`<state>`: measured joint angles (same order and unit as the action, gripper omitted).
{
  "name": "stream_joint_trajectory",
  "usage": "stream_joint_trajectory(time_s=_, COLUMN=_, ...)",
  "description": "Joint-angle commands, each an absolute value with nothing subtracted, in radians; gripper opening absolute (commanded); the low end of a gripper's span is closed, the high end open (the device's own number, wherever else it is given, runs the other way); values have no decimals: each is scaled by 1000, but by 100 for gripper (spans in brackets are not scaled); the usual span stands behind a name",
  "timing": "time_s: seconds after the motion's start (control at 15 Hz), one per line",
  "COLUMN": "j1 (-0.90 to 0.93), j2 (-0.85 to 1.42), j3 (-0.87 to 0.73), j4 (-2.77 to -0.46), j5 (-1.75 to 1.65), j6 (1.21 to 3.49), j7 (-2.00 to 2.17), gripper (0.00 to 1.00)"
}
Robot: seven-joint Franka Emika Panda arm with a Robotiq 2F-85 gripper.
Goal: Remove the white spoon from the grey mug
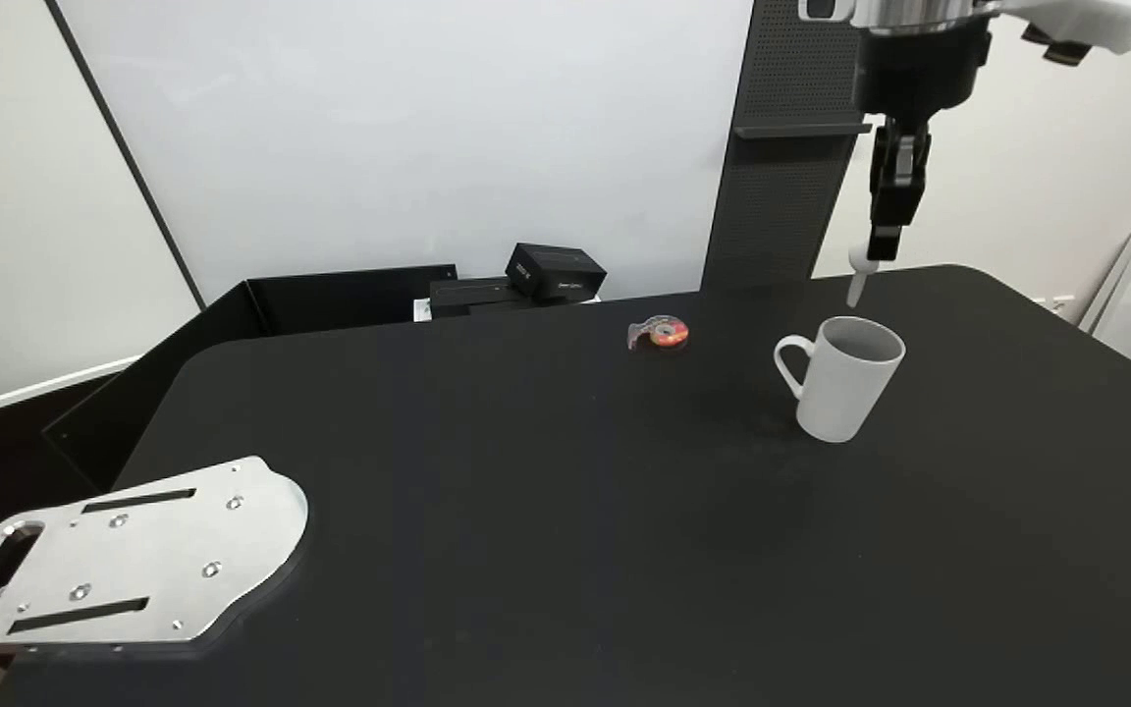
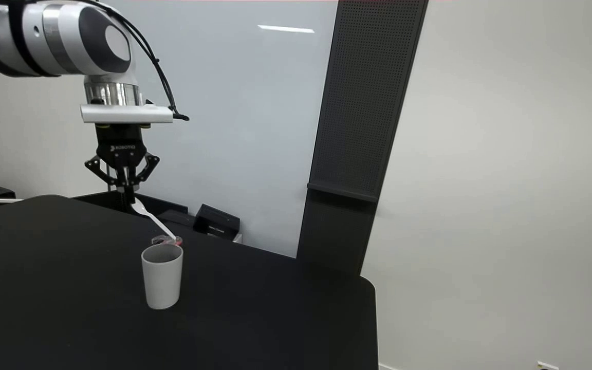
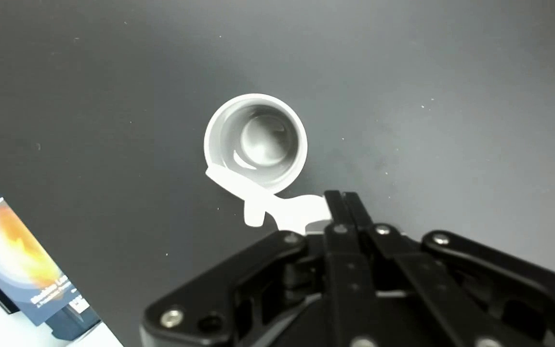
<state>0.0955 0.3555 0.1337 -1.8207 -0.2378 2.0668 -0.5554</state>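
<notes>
Below the gripper (image 1: pixel 884 245), its jaws pinched together, stands the grey mug (image 1: pixel 845 393) (its inner floor plainly visible). The white spoon (image 3: pixel 277 207), caught between the jaws by its bowl, slants down, clear of the rim.

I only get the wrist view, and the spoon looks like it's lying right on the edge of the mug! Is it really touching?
Observer: No. An exterior view shows dark space between the spoon and the rim of the mug, so they're apart.
Operator: Whoa! Is the spoon flat or sloping?
Observer: Sloping. In both exterior views its thin end points down, away from the tool.
Operator: Is there anything else around that I can't see?
Observer: Yes, a small roll of tape is on the table.
</notes>
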Motion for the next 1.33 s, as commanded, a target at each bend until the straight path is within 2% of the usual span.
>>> stream_joint_trajectory(time_s=0.0, j1=85, j2=348, j3=149, j4=-1735, j5=-188, j6=1970, j7=-591, gripper=1)
stream_joint_trajectory(time_s=0.47, j1=153, j2=371, j3=143, j4=-1703, j5=-281, j6=1696, j7=-500, gripper=1)
stream_joint_trajectory(time_s=0.67, j1=169, j2=396, j3=147, j4=-1730, j5=-301, j6=1645, j7=-450, gripper=1)
stream_joint_trajectory(time_s=0.87, j1=168, j2=431, j3=145, j4=-1759, j5=-290, j6=1671, j7=-407, gripper=1)
stream_joint_trajectory(time_s=1.27, j1=184, j2=490, j3=122, j4=-1817, j5=-329, j6=1871, j7=-242, gripper=1)
